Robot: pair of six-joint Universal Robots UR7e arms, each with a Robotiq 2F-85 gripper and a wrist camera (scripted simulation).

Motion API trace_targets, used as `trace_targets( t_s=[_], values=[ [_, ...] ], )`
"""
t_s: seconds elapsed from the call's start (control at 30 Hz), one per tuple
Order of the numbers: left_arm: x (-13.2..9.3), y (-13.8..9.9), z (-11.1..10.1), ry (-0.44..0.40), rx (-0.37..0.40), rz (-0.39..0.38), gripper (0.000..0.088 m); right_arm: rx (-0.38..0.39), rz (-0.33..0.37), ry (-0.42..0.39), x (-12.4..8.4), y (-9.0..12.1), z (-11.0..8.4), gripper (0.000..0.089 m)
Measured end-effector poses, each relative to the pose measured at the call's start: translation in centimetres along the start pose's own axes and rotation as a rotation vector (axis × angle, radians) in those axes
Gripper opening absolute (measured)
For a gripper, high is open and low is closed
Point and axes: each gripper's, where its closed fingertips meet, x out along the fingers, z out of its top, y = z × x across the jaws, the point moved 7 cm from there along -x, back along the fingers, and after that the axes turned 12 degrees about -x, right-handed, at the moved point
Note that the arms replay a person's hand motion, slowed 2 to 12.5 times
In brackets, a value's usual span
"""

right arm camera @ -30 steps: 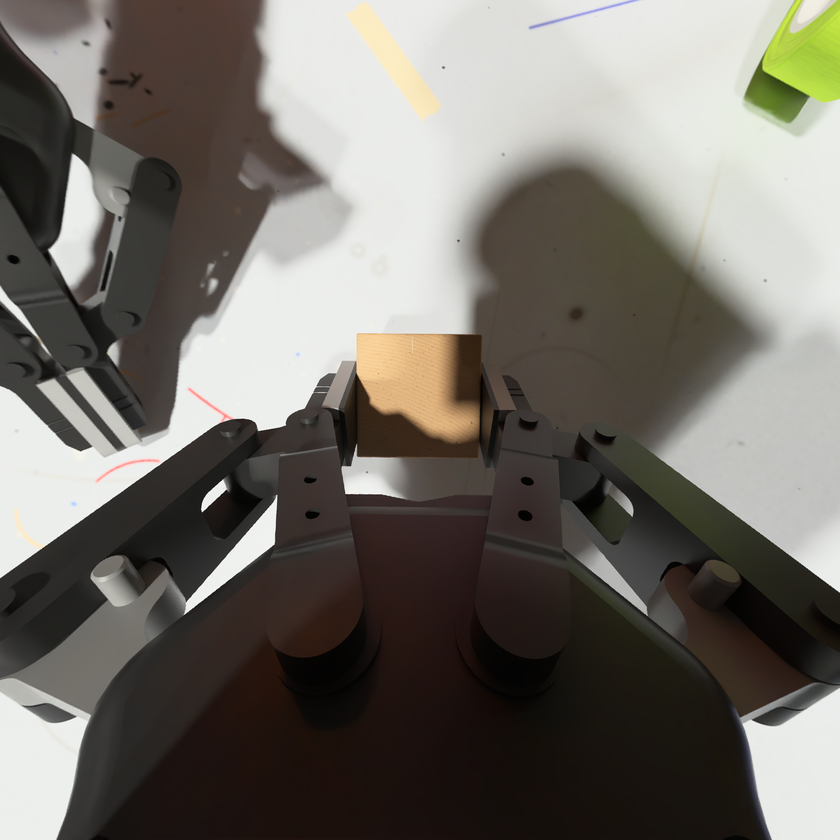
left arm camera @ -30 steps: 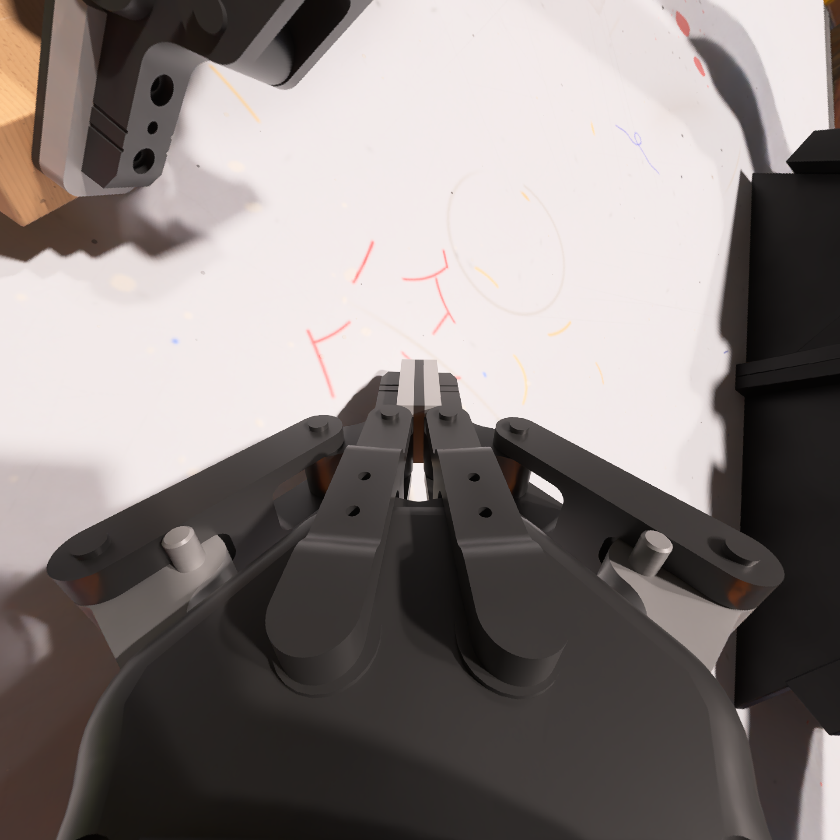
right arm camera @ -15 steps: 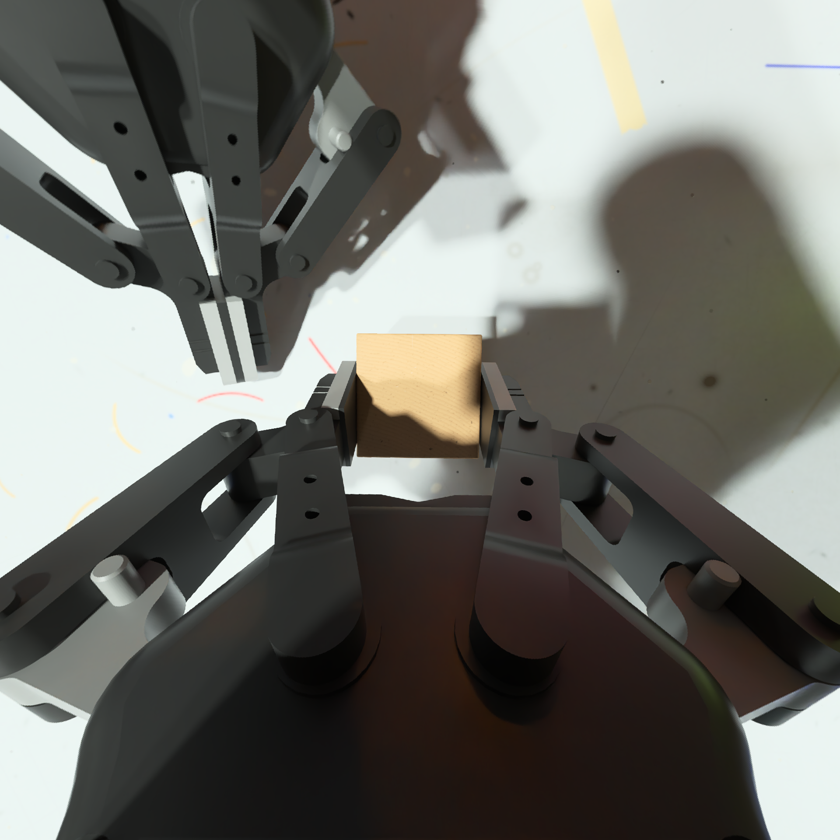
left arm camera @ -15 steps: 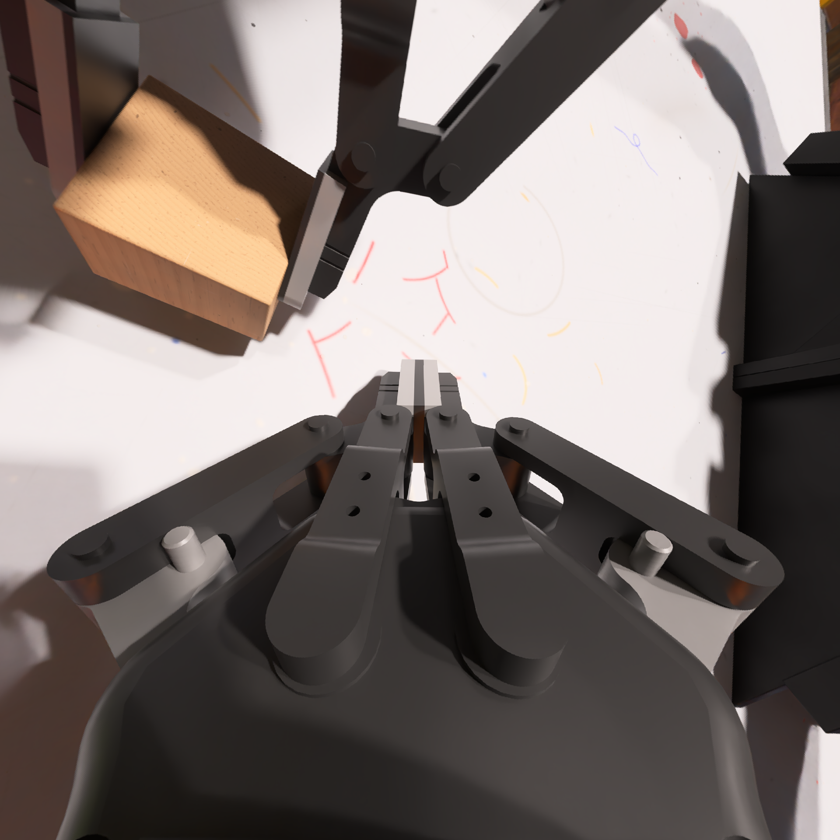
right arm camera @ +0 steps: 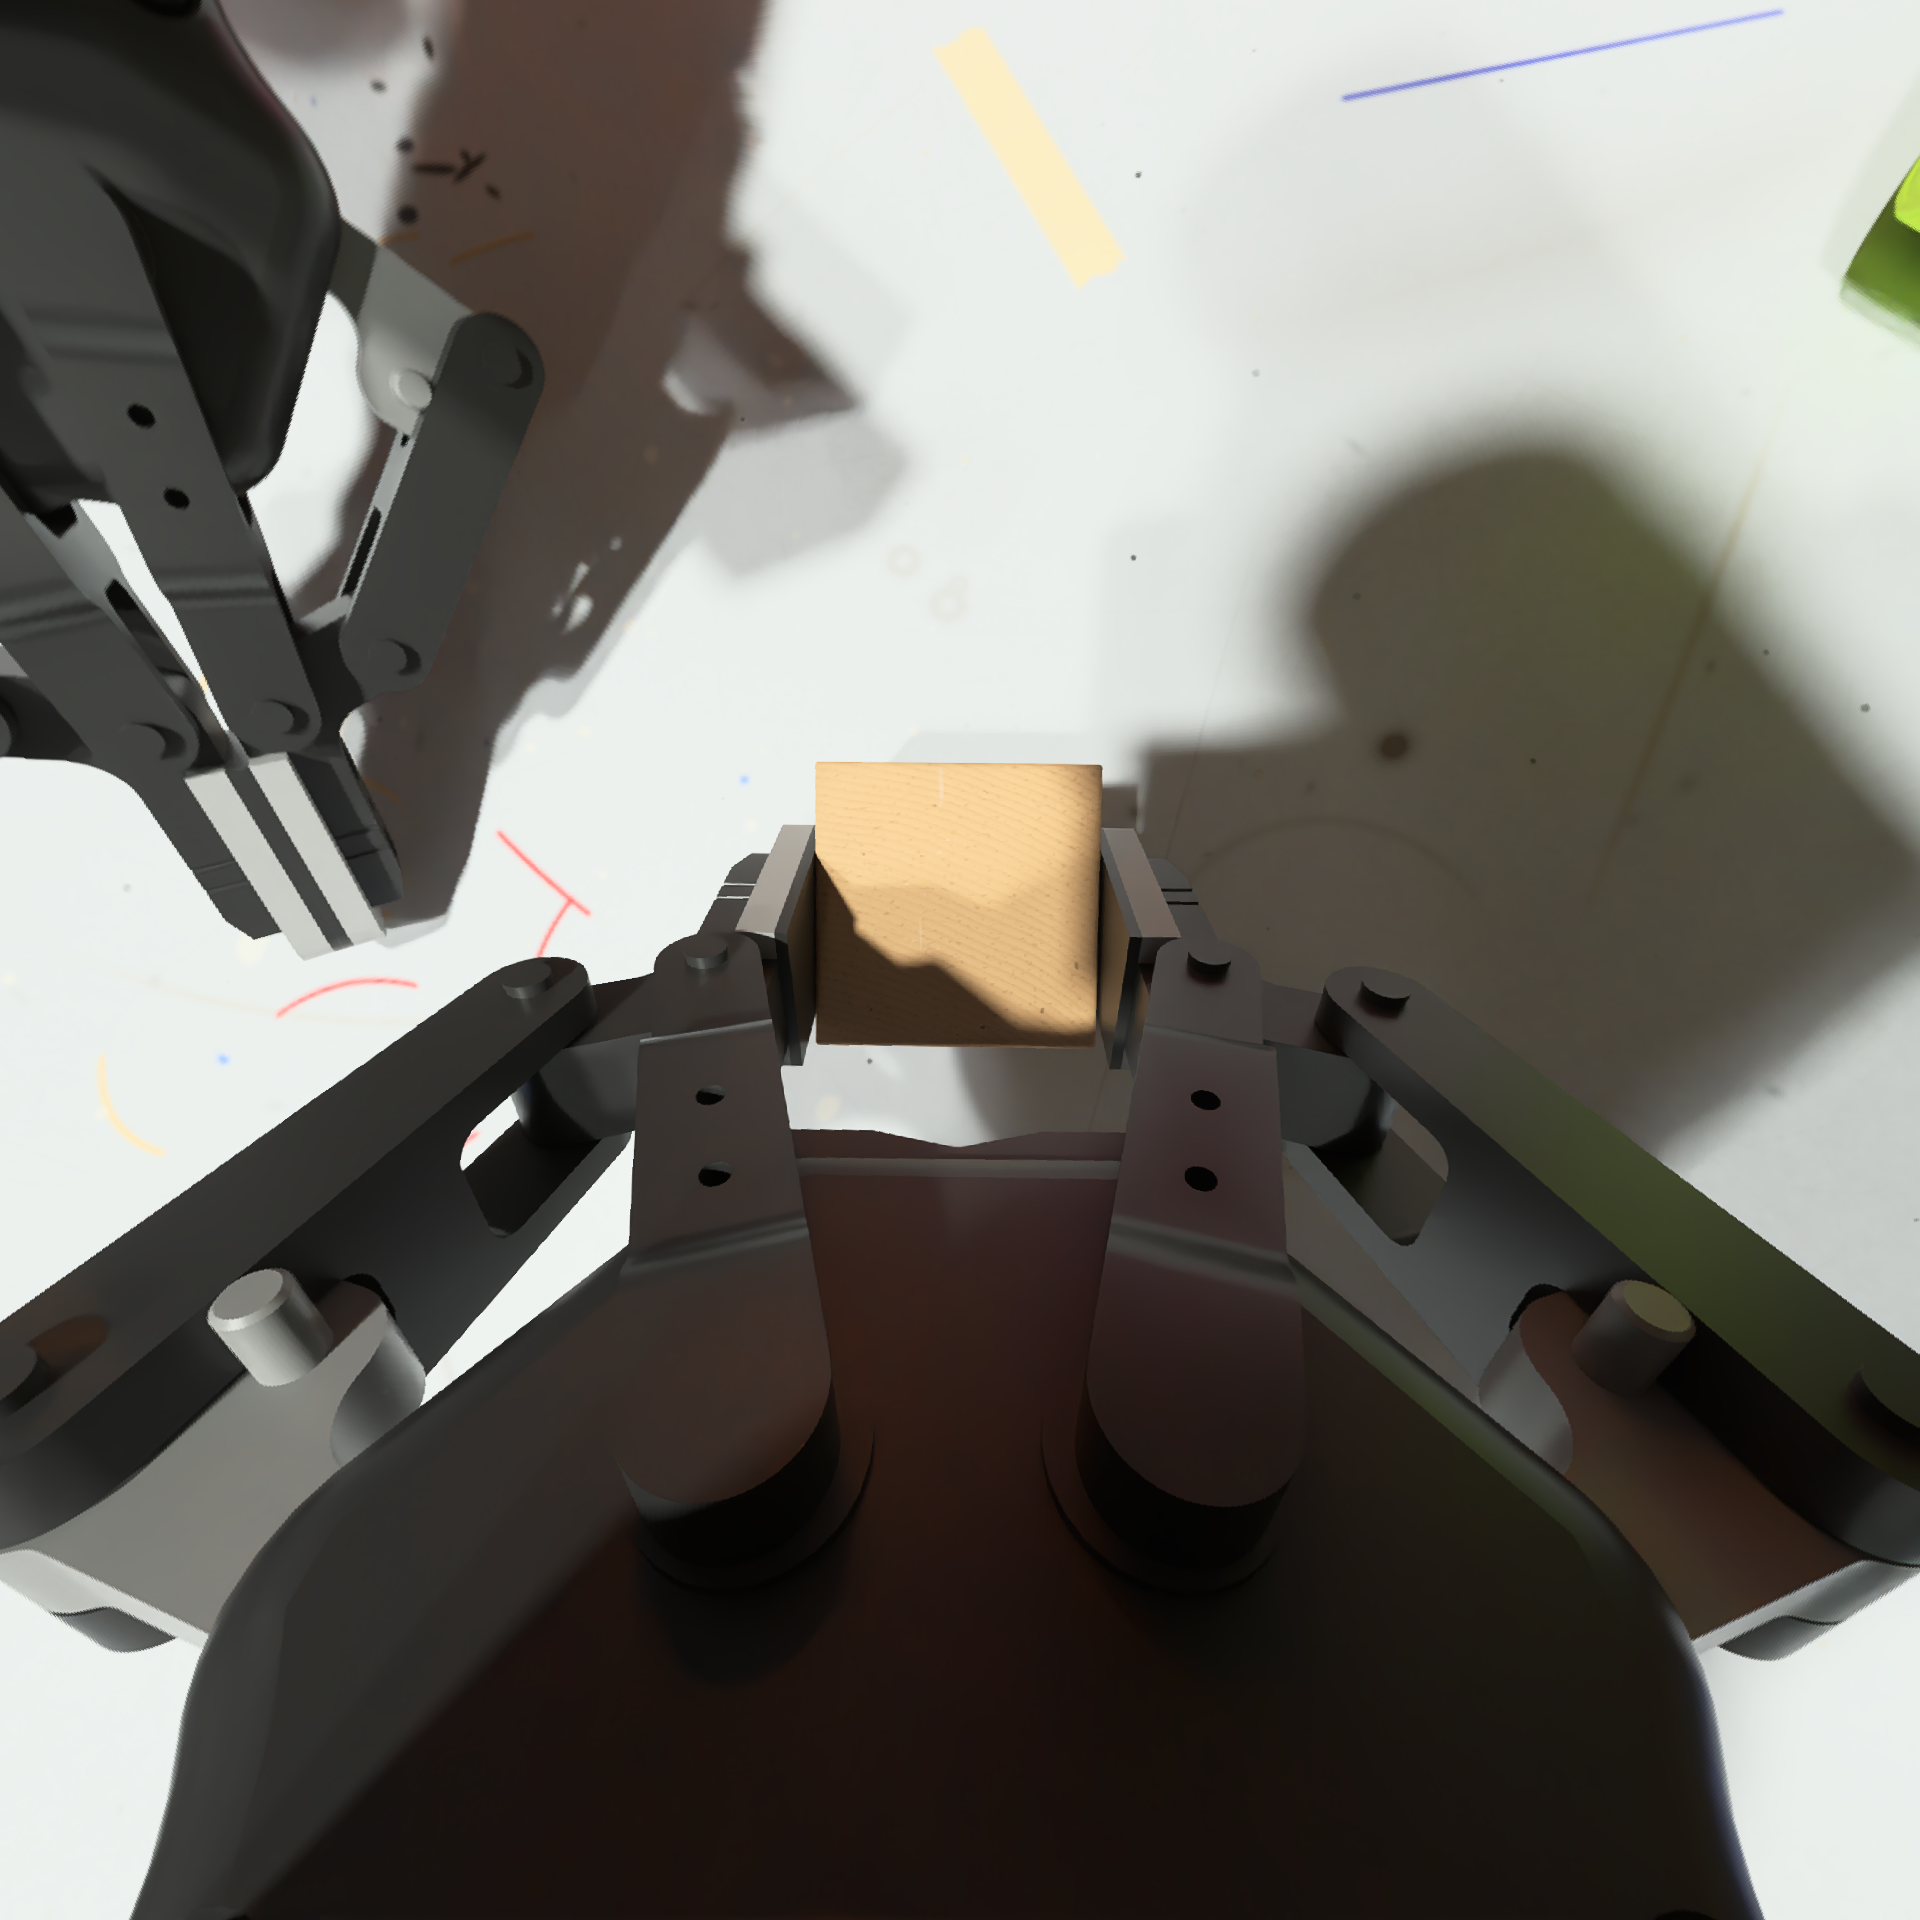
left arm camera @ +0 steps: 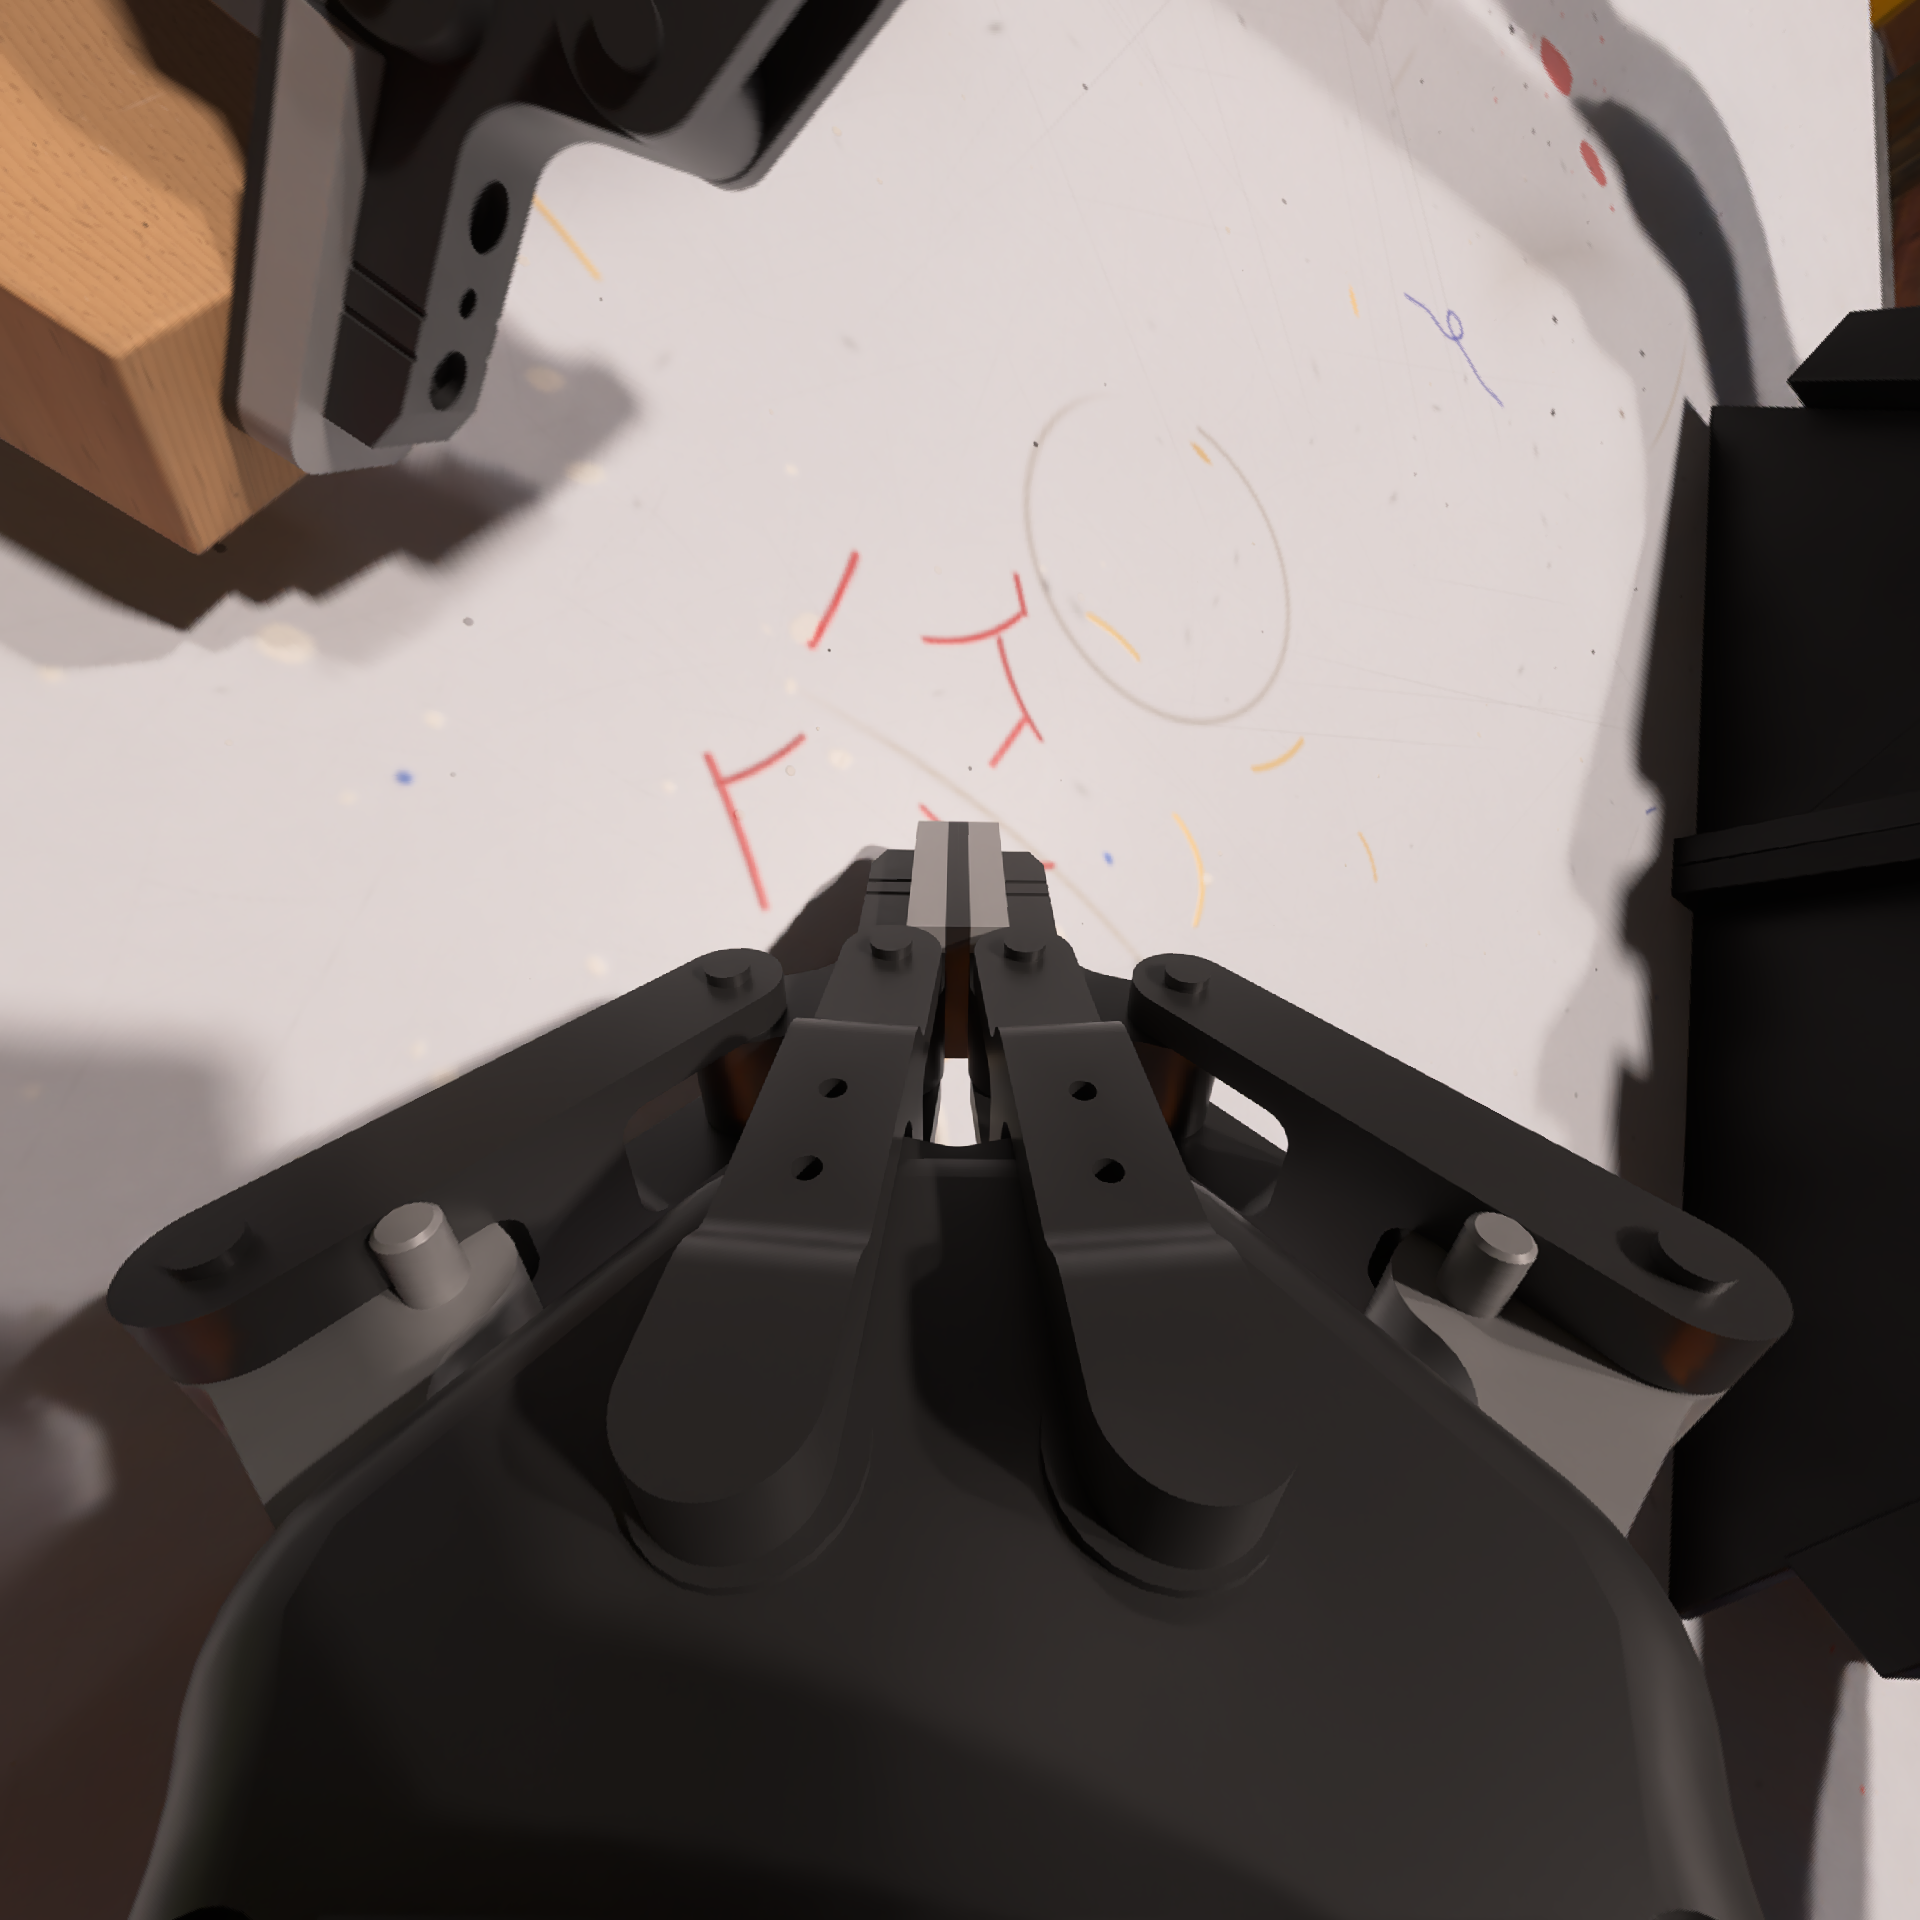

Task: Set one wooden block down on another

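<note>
My right gripper [right arm camera: 956, 914] is shut on a light wooden block [right arm camera: 956, 904] and holds it above the white table. In the left wrist view the same block [left arm camera: 94, 260] sits at the top left edge with one finger [left arm camera: 364, 301] of the right gripper against its side. My left gripper [left arm camera: 956, 873] is shut and empty, low over red marks on the table. It also shows in the right wrist view [right arm camera: 291, 862], to the left of the held block. No second wooden block is in view.
A black box-like body [left arm camera: 1808, 935] stands along the right edge of the left wrist view. A lime green object [right arm camera: 1896, 249] sits at the far right edge of the right wrist view. A pale yellow strip [right arm camera: 1029, 156] lies on the white table [right arm camera: 1247, 416].
The right gripper with its block swung toward the left gripper half a second ago, then back out to the left edge of the left wrist view. The left gripper has not moved.
</note>
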Motion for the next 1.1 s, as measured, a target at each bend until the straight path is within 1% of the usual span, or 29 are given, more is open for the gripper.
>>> trace_targets(
  t_s=[0.1,0.17,0.23,0.37,0.43,0.5,0.57,0.63,0.7,0.93,1.03,1.1],
  values=[
    [0.0,0.0,0.0,0.0,-0.001,-0.001,0.0,0.034,0.023,-0.03,0.0,-0.1,0.1,0.0434],
    [0.0,0.0,0.0,0.0,-0.001,-0.001,0.0,0.026,0.036,-0.03,0.1,0.2,0.2,0.0434],
    [0.0,0.0,0.0,0.0,-0.001,-0.001,0.0,-0.007,0.045,-0.015,0.3,0.8,0.4,0.0434],
    [0.0,0.0,0.0,0.002,-0.001,-0.003,0.0,-0.118,0.068,0.026,0.5,2.4,1.0,0.0434],
    [0.0,0.0,0.0,0.003,-0.001,-0.004,0.0,-0.158,0.082,0.043,0.5,3.2,1.3,0.0434],
    [0.0,0.0,0.0,0.004,0.0,-0.005,0.0,-0.184,0.088,0.059,0.5,3.6,1.5,0.0434],
    [0.0,0.0,0.0,0.005,0.0,-0.006,0.0,-0.192,0.079,0.071,0.5,3.6,1.5,0.0434],
    [0.0,0.0,0.0,0.005,0.0,-0.006,0.0,-0.183,0.068,0.076,0.4,3.3,1.3,0.0434],
    [0.0,0.0,0.1,0.005,-0.001,-0.006,0.0,-0.158,0.057,0.074,0.1,2.8,1.1,0.0434],
    [0.0,0.0,0.1,0.001,-0.003,-0.002,0.0,-0.023,-0.026,0.04,-0.6,-0.2,-0.9,0.0434],
    [0.0,0.0,0.1,-0.001,-0.002,0.001,0.0,0.028,-0.025,0.002,-0.9,-0.9,-1.5,0.0434],
    [0.1,0.0,0.1,-0.002,-0.001,0.003,0.0,0.049,-0.015,-0.02,-1.0,-1.0,-1.7,0.0434]
  ],
)
